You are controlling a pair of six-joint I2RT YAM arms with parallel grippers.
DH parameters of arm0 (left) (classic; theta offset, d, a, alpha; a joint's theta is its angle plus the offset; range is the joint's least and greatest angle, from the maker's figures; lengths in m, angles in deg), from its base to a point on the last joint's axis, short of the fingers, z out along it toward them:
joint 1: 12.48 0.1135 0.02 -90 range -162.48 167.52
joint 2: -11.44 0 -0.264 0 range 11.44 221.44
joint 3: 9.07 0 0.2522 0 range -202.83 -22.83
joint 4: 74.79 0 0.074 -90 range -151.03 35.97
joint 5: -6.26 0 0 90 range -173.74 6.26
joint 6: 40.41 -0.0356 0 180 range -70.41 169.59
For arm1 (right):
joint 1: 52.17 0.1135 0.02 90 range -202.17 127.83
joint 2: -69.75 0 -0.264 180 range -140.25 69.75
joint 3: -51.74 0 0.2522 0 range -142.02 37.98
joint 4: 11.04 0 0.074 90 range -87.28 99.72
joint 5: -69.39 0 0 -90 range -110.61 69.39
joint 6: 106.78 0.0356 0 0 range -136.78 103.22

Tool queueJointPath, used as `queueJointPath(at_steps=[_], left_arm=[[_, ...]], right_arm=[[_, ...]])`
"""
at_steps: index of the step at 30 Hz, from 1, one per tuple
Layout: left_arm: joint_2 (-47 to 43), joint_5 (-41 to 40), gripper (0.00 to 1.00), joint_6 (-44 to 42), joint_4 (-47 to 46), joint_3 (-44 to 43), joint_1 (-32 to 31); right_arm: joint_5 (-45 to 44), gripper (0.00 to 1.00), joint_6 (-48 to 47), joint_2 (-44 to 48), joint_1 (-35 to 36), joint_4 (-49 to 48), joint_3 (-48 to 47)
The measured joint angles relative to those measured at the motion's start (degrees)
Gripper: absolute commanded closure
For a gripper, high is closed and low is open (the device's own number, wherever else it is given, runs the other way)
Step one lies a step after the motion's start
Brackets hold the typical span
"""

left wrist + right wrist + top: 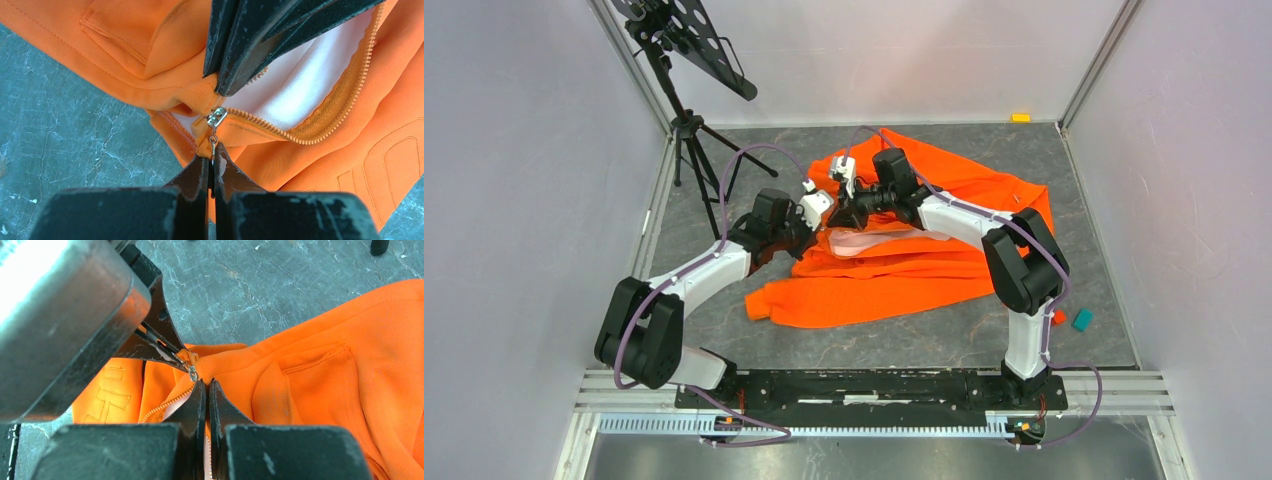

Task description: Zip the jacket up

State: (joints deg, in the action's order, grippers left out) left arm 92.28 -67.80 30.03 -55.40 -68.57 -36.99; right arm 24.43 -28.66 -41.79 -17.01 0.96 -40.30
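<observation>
I'm seeing jacket (924, 270) lying crumpled on worktop (904, 335), centre to far right. I'm holding left tool (212, 157) clamped on zipper pull (213, 142), slider (216, 117) sitting at bottom hem (200, 97). Right tool (207, 385) pinched together on hem just beside slider. Open teeth (300, 137) running rightward, away from both tools. I'm judging left arm needs to drag slider that way.

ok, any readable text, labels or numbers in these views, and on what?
Outlined letters on the jacket, right wrist view: folded, partly hidden, unreadable.
Outlined shapes on it, left wrist view: cut off at the edge, unreadable.
No other text visible.
</observation>
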Motion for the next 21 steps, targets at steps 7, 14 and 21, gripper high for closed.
queueJointPath(at_steps=[7,14,21], left_arm=[[-0.11,1.16,0.98,-0.55,0.7,0.0,0.02],[-1.42,3.23,0.98,-2.45,4.35,0.0,0.07],[-2.89,5.49,0.98,-2.97,5.86,0.04,0.2]], right_arm=[[2.6,1.0,-0.57,0.0,0.0,-0.59,0.0],[6.27,1.0,-7.21,-1.14,0.63,3.72,-1.62],[7.26,1.0,-3.08,-1.55,0.9,-1.79,-0.44]])
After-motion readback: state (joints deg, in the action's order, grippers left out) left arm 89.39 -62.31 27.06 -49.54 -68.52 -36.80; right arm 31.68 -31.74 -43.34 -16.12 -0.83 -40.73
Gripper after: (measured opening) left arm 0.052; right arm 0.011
